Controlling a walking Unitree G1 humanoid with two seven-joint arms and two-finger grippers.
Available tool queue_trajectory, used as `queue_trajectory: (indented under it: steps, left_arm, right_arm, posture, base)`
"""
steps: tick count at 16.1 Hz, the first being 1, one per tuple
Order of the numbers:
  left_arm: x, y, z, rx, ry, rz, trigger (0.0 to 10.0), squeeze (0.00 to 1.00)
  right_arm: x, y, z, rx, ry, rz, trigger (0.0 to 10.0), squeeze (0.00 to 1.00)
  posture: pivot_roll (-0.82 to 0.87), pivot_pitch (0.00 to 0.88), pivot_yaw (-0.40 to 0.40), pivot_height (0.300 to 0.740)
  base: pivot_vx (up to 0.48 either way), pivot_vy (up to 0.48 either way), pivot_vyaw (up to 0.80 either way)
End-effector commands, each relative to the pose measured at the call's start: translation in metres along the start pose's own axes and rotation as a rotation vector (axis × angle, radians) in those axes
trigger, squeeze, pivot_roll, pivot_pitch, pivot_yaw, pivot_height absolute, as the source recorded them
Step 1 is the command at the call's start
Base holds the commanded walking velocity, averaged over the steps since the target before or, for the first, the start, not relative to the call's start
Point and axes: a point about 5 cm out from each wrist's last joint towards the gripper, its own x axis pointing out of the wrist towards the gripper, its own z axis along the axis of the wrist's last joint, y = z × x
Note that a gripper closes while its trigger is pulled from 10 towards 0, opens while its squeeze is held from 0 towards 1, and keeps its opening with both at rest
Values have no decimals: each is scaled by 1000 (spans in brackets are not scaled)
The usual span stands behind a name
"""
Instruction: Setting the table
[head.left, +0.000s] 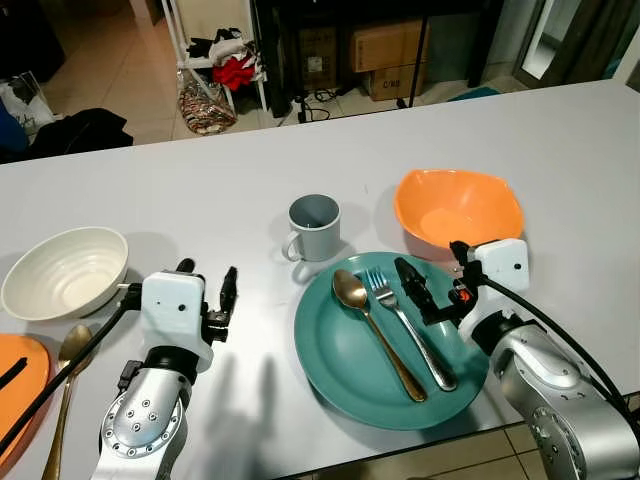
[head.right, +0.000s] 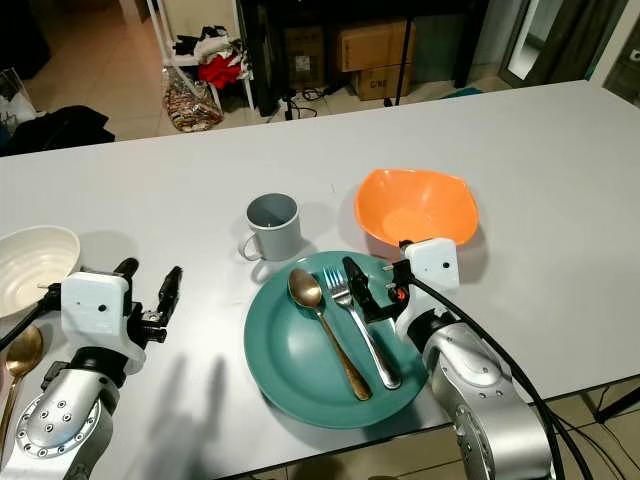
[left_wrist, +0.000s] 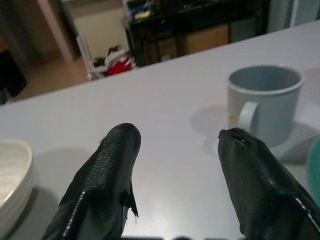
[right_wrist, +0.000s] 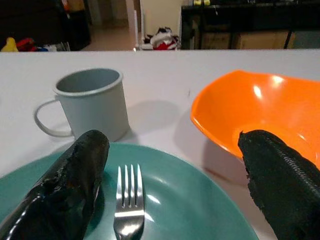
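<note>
- Hovering over the plate (head.left: 340, 370), the right gripper (head.left: 432, 285) had its jaws wide open, empty.
- Fork (head.left: 405, 325) lay just ahead between them, long axis along the jaws.
- Left gripper (head.left: 207, 285) was open, empty, farther off.

Orange plate (head.left: 20, 385): cut by the left edge, a dark utensil across it, type unclear. Gold spoon (head.left: 66, 385): handle partly under the left arm's cable. White bowl (head.right: 30, 262): cropped at the left edge.
</note>
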Motion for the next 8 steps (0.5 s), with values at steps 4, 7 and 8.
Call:
queue_trajectory:
  steps: [4, 7, 8]
  left_arm:
    - [7, 3, 2, 38, -45, -65, 10000, 0]
    - [11, 6, 1, 39, -52, -77, 10000, 0]
    - [11, 6, 1, 37, -52, -77, 10000, 0]
  right_arm:
    - [-3, 9, 1, 9, -25, 55, 10000, 0]
    - [-5, 5, -3, 43, -4, 15, 10000, 0]
    - [-5, 5, -4, 47, -1, 5, 10000, 0]
  posture:
    - [-111, 0, 87, 740]
    - [-118, 0, 91, 740]
    - [-118, 0, 91, 740]
  base:
    - [0, 0, 0]
    - [0, 0, 0]
    - [0, 0, 0]
